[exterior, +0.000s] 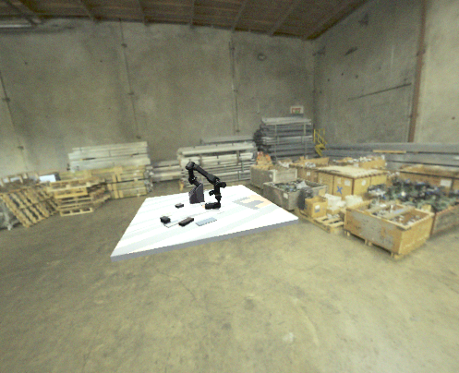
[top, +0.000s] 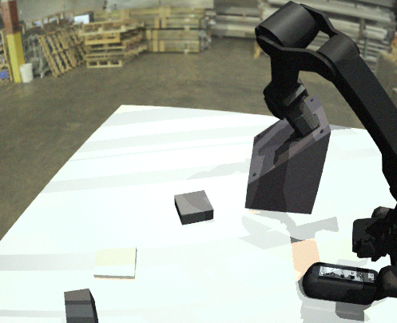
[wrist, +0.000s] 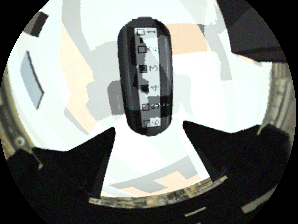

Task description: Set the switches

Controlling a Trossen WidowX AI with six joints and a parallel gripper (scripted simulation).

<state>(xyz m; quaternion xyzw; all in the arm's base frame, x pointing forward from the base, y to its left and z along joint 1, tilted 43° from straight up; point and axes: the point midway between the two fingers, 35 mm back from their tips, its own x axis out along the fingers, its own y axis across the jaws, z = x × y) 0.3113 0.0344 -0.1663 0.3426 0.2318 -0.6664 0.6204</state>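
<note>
The dark controller unit (top: 339, 293) (wrist: 129, 80) lies on the bench with its label side up. The white label (top: 347, 274) (wrist: 154, 60) shows a row of numbered squares. In the wrist view, 1 and 2 look empty, 3 and 4 look filled, and 5 looks empty with shadow across it. Square 6 looks empty but is blurred. The rocker switches are hidden underneath. My gripper (wrist: 149, 127) is open and empty, with its fingertips either side of the unit's number 6 end in the wrist view. Whether they touch it I cannot tell.
The arm's dark sloped pedestal (top: 288, 180) (wrist: 260, 32) stands behind the unit. A flat dark block (top: 196, 201) (exterior: 179, 205), a pale tile (top: 117, 261) and another dark block (top: 78, 305) lie to the left in the top view. A bluish panel (exterior: 206, 222) (wrist: 32, 80) also lies on the bench.
</note>
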